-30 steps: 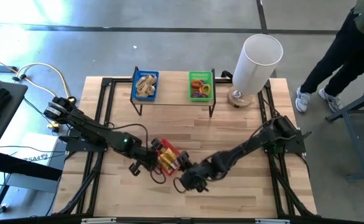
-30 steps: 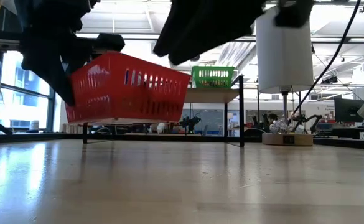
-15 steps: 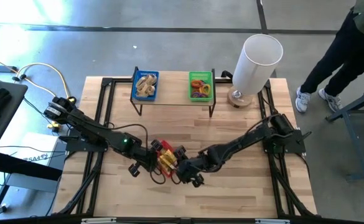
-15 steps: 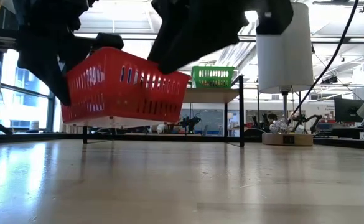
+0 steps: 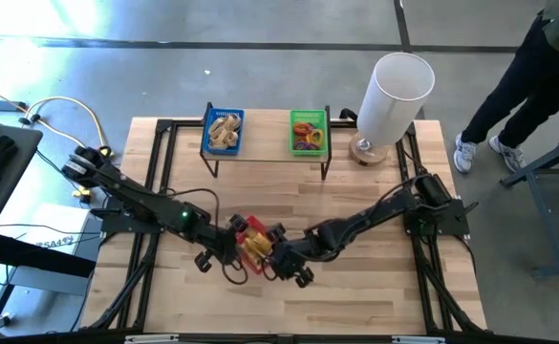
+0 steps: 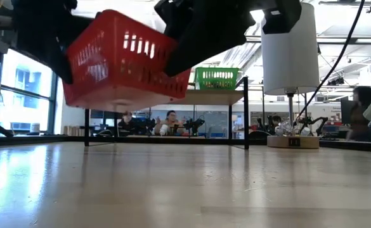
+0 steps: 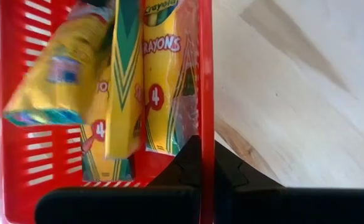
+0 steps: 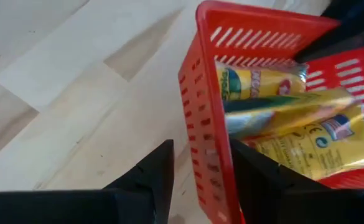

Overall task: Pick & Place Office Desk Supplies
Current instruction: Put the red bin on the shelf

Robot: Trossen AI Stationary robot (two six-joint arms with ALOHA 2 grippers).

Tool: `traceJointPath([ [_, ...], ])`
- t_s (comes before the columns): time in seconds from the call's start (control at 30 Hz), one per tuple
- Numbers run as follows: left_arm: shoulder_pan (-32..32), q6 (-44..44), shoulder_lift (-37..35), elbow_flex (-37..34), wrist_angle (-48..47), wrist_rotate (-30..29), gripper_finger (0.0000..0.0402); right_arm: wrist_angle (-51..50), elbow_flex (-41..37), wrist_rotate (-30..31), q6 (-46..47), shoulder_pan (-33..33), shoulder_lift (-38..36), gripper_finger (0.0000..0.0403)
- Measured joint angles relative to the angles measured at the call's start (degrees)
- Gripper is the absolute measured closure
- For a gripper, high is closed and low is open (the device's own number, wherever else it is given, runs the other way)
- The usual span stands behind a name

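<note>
A red basket (image 5: 253, 238) hangs above the table's middle, tipped, with yellow crayon boxes (image 7: 129, 81) lying inside it. My left gripper (image 5: 233, 245) is shut on the basket's left end. My right gripper (image 5: 277, 258) is part open around its right end. In the low view the basket (image 6: 118, 60) is well clear of the tabletop, with both dark arms above it. The crayon boxes also show in the right wrist view (image 8: 281, 118). My left gripper pinches the basket's upper rim and side wall (image 7: 205, 134) between its two fingers, slanting down from the table's left. The basket is lifted clear and tilted. My right gripper straddles the end wall (image 8: 201, 149), one finger inside the basket and one outside. It slants down from the table's right.
A low shelf (image 5: 265, 155) at the far side carries a blue basket (image 5: 225, 130) of tan bands and a green basket (image 5: 308, 131) of coloured loops. A tall white cylinder (image 5: 394, 94) stands at the far right. A person (image 5: 537, 76) stands beyond the right edge.
The red basket has risen higher above the table and tipped more steeply, held by my left gripper only. My right gripper has moved a little toward the table's left, and its wrist has rolled slightly.
</note>
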Motion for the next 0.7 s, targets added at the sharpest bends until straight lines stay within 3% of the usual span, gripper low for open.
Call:
traceJointPath([
  [0.2,0.01,-0.10,-0.52,0.24,0.37,-0.13,0.0401,0.01,0.00,0.12,-0.07,0.04,-0.07,0.0281],
  [0.47,0.02,0.02,-0.52,0.24,0.70,-0.35,0.0401,0.14,0.00,-0.46,-0.87,0.07,-0.07,0.0392],
  [0.7,0.24,-0.35,-0.54,0.24,1.83,-1.49,0.0401,0.92,-0.02,-0.34,-1.33,0.61,-0.07,0.0399],
])
